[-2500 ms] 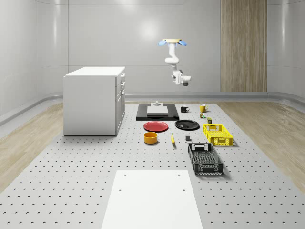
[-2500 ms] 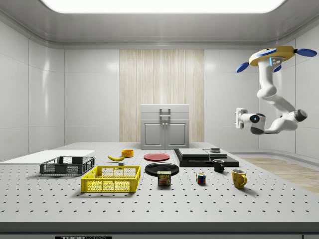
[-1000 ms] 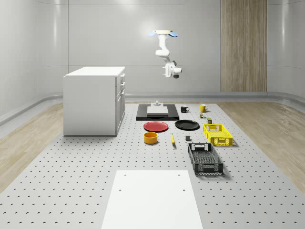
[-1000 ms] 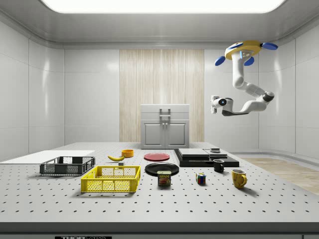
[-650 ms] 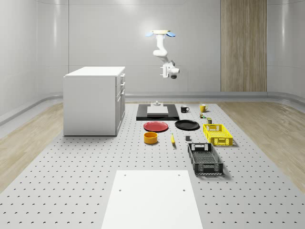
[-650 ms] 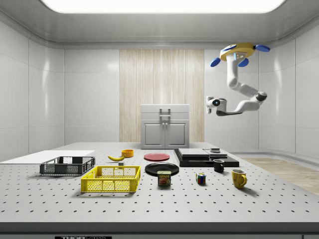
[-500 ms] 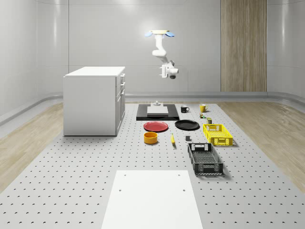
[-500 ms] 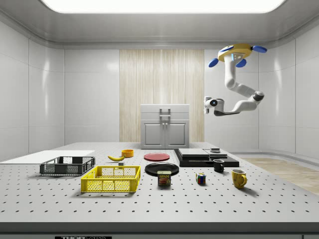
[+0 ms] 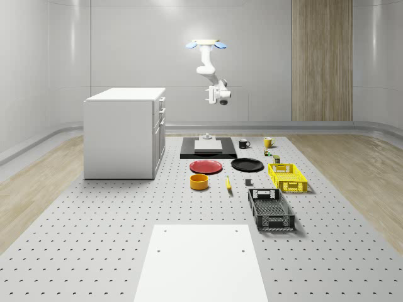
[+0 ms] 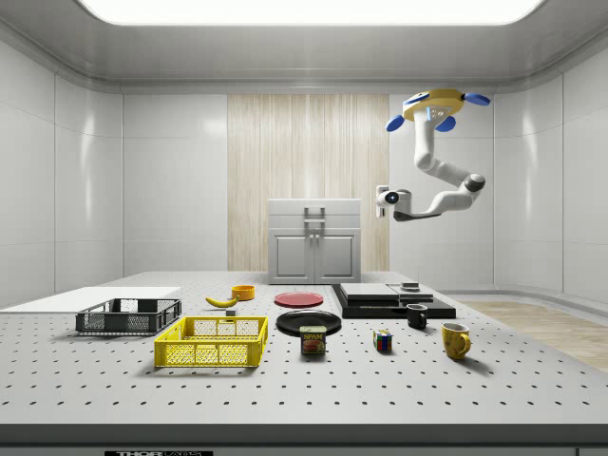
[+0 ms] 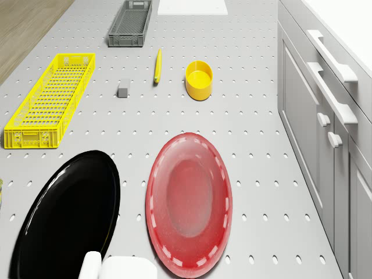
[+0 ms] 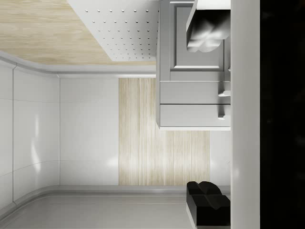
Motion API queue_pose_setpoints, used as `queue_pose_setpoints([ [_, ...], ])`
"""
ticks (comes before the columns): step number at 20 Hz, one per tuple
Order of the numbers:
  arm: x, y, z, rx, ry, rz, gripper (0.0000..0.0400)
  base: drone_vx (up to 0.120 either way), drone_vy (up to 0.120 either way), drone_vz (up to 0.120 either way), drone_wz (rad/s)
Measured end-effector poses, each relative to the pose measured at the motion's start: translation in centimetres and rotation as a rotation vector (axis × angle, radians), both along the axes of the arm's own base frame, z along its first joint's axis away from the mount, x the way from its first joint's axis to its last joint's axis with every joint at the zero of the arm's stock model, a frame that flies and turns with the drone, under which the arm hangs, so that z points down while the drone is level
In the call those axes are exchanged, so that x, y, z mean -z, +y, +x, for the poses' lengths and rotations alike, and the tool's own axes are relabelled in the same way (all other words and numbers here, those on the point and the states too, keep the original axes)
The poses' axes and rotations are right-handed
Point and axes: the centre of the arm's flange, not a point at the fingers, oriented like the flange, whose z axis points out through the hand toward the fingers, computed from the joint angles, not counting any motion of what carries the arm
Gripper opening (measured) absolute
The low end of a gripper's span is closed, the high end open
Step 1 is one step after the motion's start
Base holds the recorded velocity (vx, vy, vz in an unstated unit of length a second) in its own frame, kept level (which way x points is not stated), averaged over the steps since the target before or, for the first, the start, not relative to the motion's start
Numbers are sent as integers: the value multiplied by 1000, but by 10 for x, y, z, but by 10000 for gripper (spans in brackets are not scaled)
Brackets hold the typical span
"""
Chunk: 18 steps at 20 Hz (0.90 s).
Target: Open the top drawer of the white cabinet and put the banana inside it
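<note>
The drone [image 10: 434, 102] is seen hovering high above the black slab [image 10: 391, 301], its arm bent, the gripper [image 10: 381, 199] aimed toward the white cabinet [image 9: 124, 132]. Both fingers [image 12: 206, 29] are seen spread apart, nothing held. The banana [image 11: 157, 65] lies between an orange bowl [image 11: 199, 79] and a small grey block [image 11: 123, 88].

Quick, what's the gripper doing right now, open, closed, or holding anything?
Gripper: open and empty, in the air beside the white cabinet, level with its top, under the hovering drone.

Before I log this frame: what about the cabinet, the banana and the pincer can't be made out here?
- White cabinet, whole-scene view: drawer fronts seen edge-on, so whether the top drawer is ajar is unclear.
- Banana, whole-scene view: too small to show its curve; side view, the yellow crate stands just in front of it.
- Pincer, side view: too small to read.
</note>
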Motion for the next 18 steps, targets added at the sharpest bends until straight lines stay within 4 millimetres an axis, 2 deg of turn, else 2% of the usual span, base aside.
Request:
queue_pose_setpoints([
  [14, 0, 0, 0, 0, 0, 0, 400, 120, -120, 0, 0],
  [18, 0, 0, 0, 0, 0, 0, 400, 120, -10, 0, 0],
])
